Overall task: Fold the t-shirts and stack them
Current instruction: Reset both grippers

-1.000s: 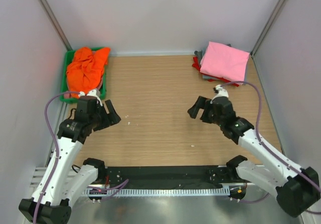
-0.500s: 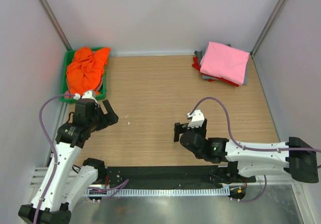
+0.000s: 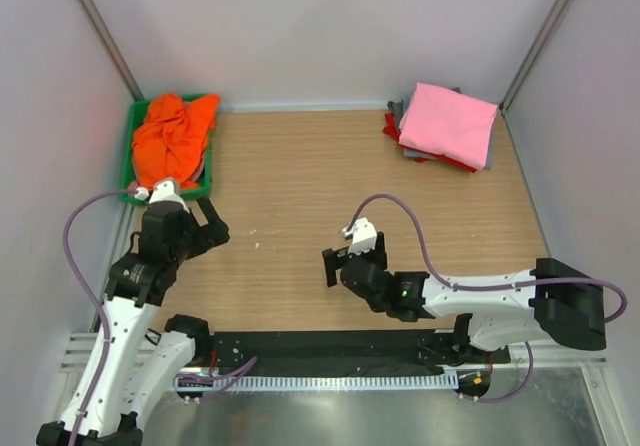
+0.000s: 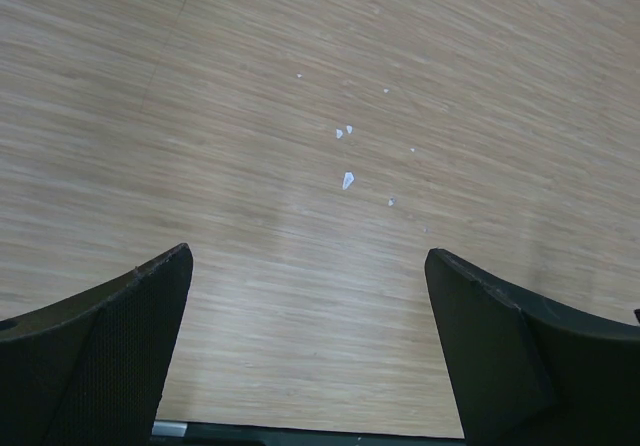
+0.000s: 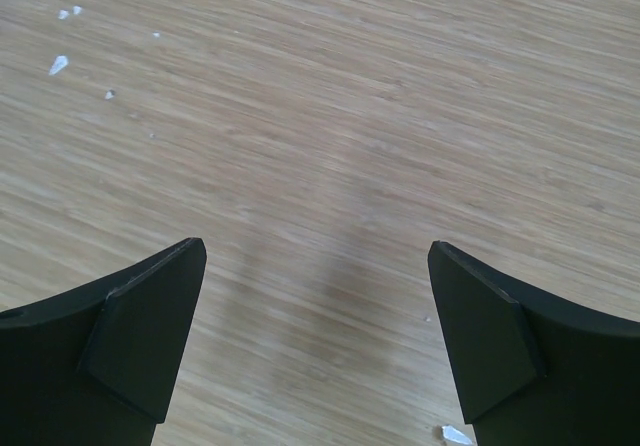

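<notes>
Top external view showed a wooden counter [image 3: 300, 166] with a green bin [image 3: 211, 161] at its far left corner, and a crumpled orange t-shirt [image 3: 172, 141] heaped inside it and spilling over the rim. At the far right corner lay a stack of folded shirts: a pink t-shirt [image 3: 448, 121] on top, with edges of a red t-shirt [image 3: 388, 124] and a grey t-shirt [image 3: 397, 109] peeking out beneath it. The left end effector [image 3: 213, 231] hovered just in front of the bin with its jaws spread wide and nothing between them. The right end effector [image 3: 330, 268] sat low over the middle of the counter, well apart from the stack, also spread wide and empty. Left wrist view showed two dark fingers [image 4: 100, 356] far apart at the bottom corners, with bare wood grain between them and a scatter of small white flecks [image 4: 347, 178] further ahead. Right wrist view showed the same wide gap between its fingers [image 5: 500, 346], with only bare wood in it, a few flecks at the upper left and one by the right finger.
</notes>
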Action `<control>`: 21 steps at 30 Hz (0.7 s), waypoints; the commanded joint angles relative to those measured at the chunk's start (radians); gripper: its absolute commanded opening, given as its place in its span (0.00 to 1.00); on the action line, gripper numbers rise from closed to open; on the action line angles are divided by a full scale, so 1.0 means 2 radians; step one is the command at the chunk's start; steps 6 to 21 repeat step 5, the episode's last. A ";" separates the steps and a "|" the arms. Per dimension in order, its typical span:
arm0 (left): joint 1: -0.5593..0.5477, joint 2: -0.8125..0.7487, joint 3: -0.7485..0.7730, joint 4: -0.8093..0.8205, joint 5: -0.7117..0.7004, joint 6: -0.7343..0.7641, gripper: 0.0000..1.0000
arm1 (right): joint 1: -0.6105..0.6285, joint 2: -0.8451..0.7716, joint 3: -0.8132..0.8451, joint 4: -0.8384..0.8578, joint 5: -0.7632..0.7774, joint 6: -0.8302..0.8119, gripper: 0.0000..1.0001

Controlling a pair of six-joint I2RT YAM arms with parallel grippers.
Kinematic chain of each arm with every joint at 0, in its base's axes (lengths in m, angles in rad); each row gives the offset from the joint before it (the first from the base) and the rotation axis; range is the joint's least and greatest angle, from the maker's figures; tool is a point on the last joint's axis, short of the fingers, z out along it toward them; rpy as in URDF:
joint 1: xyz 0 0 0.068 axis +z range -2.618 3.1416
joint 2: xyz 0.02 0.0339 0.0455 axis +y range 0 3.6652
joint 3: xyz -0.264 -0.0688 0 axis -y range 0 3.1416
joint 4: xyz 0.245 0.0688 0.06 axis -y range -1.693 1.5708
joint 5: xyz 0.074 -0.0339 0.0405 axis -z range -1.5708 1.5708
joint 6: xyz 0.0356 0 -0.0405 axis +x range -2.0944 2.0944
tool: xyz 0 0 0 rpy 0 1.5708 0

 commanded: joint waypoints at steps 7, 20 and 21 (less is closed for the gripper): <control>0.002 -0.075 -0.009 0.053 -0.008 0.032 1.00 | 0.001 -0.117 -0.092 0.148 -0.063 -0.043 1.00; 0.002 -0.075 -0.009 0.053 -0.008 0.032 1.00 | 0.001 -0.117 -0.092 0.148 -0.063 -0.043 1.00; 0.002 -0.075 -0.009 0.053 -0.008 0.032 1.00 | 0.001 -0.117 -0.092 0.148 -0.063 -0.043 1.00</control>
